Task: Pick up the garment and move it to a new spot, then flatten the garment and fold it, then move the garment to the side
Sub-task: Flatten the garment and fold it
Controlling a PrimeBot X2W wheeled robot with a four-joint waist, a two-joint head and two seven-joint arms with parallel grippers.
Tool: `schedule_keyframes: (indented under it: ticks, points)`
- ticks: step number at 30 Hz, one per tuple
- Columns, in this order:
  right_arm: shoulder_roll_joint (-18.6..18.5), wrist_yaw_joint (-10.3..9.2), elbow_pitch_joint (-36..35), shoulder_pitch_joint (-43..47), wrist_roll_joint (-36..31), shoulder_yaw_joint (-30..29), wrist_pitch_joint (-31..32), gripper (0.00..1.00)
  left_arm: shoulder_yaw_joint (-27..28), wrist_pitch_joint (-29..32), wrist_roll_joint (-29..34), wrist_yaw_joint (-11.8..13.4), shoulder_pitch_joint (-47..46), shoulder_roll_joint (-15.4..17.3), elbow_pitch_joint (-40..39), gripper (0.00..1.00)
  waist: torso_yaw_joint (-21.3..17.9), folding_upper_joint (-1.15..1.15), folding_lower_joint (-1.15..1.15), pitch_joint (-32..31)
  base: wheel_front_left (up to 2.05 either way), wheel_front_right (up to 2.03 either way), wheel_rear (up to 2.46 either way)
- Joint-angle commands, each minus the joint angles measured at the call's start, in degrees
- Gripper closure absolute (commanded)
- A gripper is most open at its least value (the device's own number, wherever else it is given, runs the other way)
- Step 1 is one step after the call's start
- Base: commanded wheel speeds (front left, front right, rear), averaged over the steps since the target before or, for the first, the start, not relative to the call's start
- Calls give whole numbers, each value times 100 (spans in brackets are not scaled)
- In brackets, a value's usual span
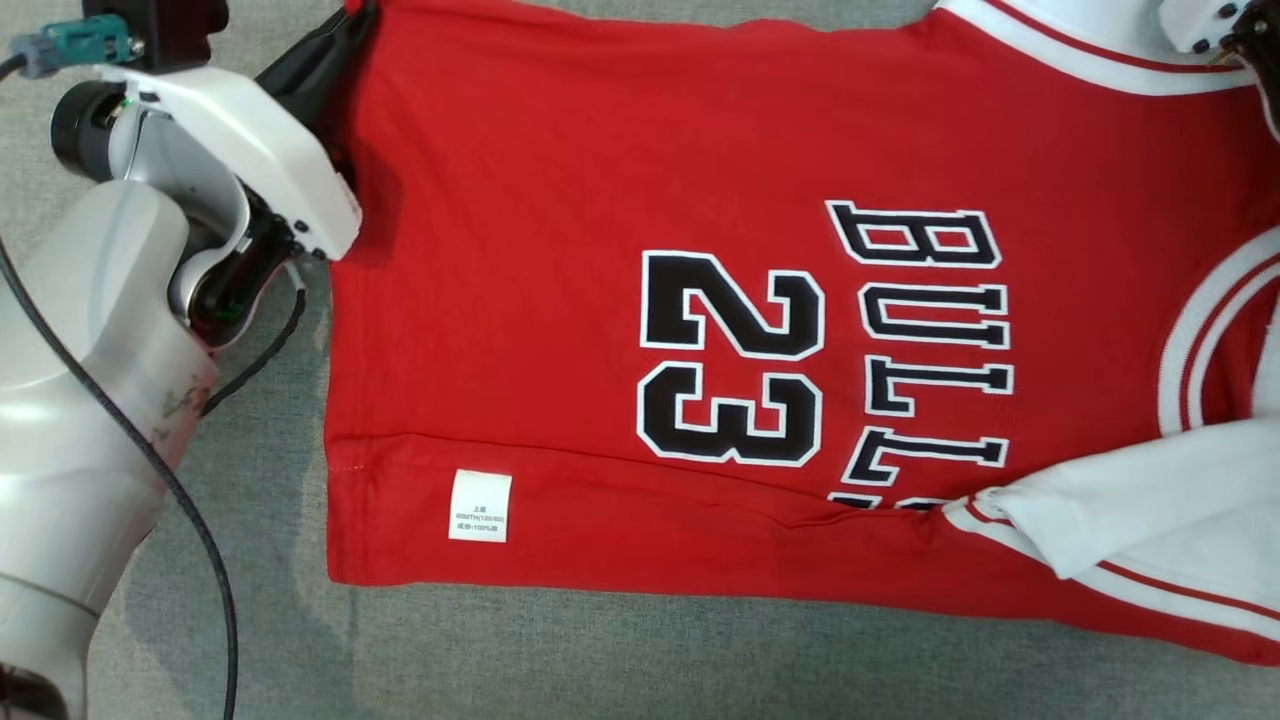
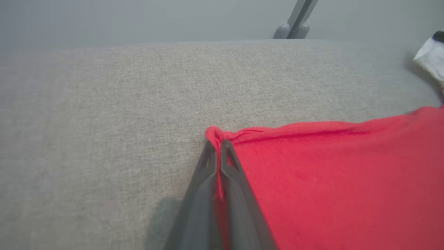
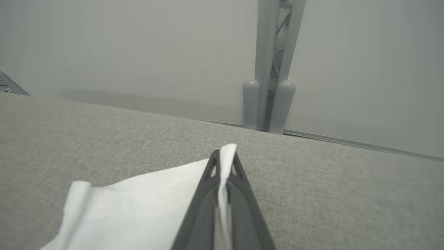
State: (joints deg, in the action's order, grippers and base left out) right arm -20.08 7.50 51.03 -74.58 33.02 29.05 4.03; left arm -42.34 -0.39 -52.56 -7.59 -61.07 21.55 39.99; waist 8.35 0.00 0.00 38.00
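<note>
Pinching garment (image 1: pixel 560 150) | left tool (image 2: pixel 217 143) clamped tight | right tool (image 3: pixel 224 155) clamped tight

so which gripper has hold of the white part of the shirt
The right gripper: it is shut on the white sleeve. The left gripper pinches a red corner of the shirt instead.

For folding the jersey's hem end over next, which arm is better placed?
Probably left. The left gripper is shut on the far hem corner of the jersey; the right gripper is clamped on the white sleeve at the opposite end.
</note>
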Motion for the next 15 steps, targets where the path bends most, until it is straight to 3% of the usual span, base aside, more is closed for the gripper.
schedule_keyframes:
  ticks: [1,7,15]
  points:
    - [-110,-1,-170,115,206,36,-164,100,12,-72,-69,21,132,168,47,100,-79,0,0,-132,0,0,0]
    - [-496,-1,-982,614,788,236,-398,100,102,-217,-183,36,417,419,-92,100,-236,0,0,-437,0,0,0]
    - [-719,-1,-1676,1158,1166,316,-412,100,235,-67,-522,33,746,629,-501,100,-406,0,0,-656,0,0,0]
